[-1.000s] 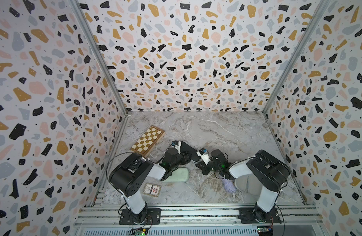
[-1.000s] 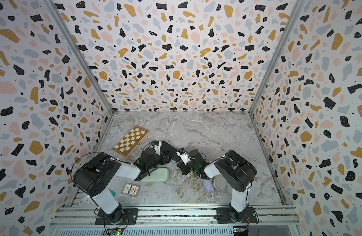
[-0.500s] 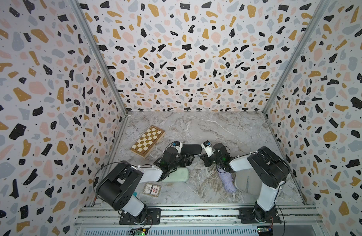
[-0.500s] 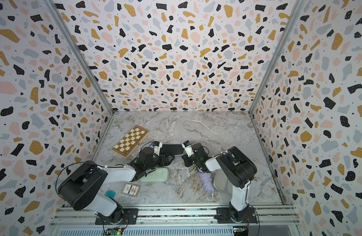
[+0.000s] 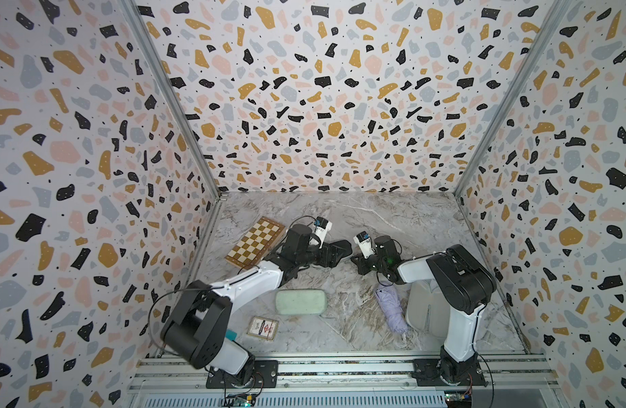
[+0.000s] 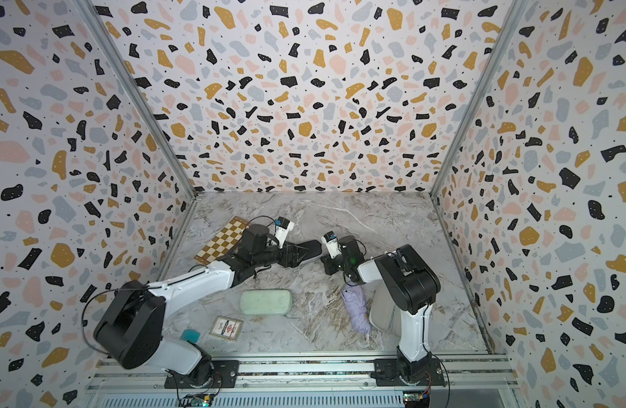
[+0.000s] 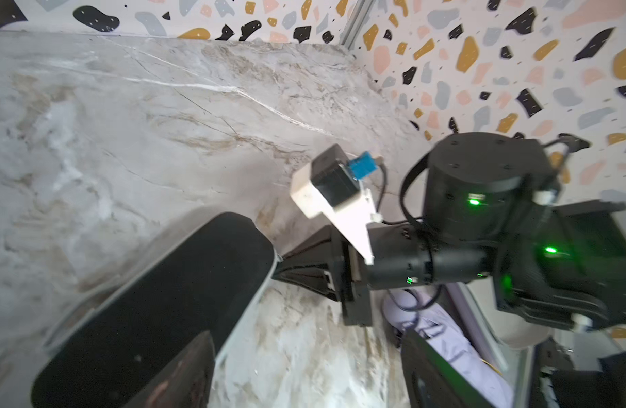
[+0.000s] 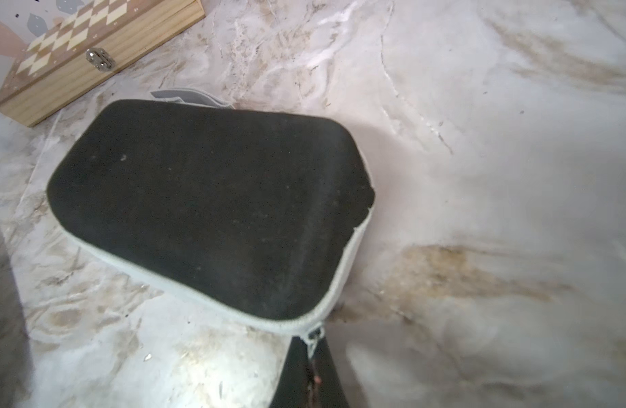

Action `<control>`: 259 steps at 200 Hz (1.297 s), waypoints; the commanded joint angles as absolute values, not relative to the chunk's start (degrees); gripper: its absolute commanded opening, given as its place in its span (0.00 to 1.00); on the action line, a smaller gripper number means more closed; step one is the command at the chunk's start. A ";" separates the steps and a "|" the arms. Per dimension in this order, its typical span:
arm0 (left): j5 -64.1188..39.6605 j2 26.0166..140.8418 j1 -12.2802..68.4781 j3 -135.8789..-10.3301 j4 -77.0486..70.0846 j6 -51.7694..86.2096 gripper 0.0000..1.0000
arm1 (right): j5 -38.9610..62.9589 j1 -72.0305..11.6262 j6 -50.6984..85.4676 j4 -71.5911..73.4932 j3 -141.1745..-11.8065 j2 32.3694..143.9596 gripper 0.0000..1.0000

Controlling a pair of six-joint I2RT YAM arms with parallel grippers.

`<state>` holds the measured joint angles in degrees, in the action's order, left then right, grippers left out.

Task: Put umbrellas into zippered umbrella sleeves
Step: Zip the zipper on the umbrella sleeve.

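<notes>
Judging the lilac umbrella (image 5: 391, 311) next: it lies nearside of the black sleeve (image 8: 205, 205), long axis aimed toward it, closest to my right gripper (image 5: 354, 260), pinched shut at the zip (image 8: 313, 333); left gripper (image 5: 334, 252) gapes over the sleeve.

A wooden chessboard box (image 5: 255, 241) lies well apart from a small printed packet (image 5: 263, 327).

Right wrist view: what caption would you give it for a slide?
Black zippered sleeve on the marble table, the right tool pinching its zip pull, chessboard box nearby.
</notes>
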<state>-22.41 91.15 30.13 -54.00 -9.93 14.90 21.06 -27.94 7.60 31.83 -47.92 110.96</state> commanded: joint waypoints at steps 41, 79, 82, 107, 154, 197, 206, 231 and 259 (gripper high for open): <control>-24.22 110.37 27.07 -72.66 6.01 3.26 0.81 | 23.89 -26.37 4.26 29.32 -48.52 111.36 0.00; -28.69 118.70 27.07 -79.89 13.72 1.37 0.78 | 25.55 -26.19 4.17 30.48 -47.82 111.13 0.00; -28.64 118.86 27.07 -79.78 13.82 1.55 0.77 | 25.57 -26.19 4.14 30.48 -47.86 111.15 0.00; -27.84 119.26 27.14 -78.63 13.81 3.04 0.76 | 25.73 -26.19 3.96 30.47 -47.90 111.27 0.00; -26.89 118.21 28.21 -75.05 12.59 4.57 0.70 | 26.46 -26.14 4.13 31.46 -47.46 110.94 0.00; -19.24 117.62 30.45 -73.77 13.54 3.35 0.71 | 25.81 -26.20 5.44 32.38 -46.49 111.16 0.00; -17.58 117.51 30.65 -73.75 14.16 2.92 0.73 | 25.29 -26.16 5.44 32.11 -46.87 111.50 0.00; -15.91 118.01 30.76 -74.30 15.66 1.09 0.81 | 25.04 -25.71 5.10 31.12 -48.13 112.49 0.00; -16.09 119.38 30.85 -75.31 16.34 1.23 0.82 | 26.04 -24.76 5.28 30.86 -49.29 112.79 0.00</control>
<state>-17.19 116.25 30.20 -76.51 7.49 1.93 25.91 -25.47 5.04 32.97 -47.42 111.50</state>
